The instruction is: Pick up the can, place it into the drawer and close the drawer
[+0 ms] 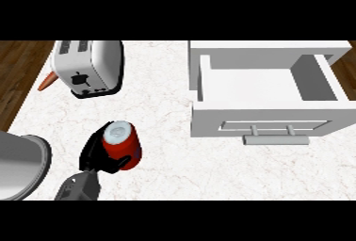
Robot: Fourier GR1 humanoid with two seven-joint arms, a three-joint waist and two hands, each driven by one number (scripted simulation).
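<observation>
The left hand (96,154) curls around the red can (122,145), partly hiding it. The white drawer (264,121) stands open, well apart across bare counter (167,84).

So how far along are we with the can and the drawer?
Early stage. Done: the drawer already stands pulled open, nothing visible inside. In hand: a hand is curled round the red can, which is upright on the counter, well left of the drawer. Left: carry the can over, set it inside, and push the drawer shut by its handle.
</observation>
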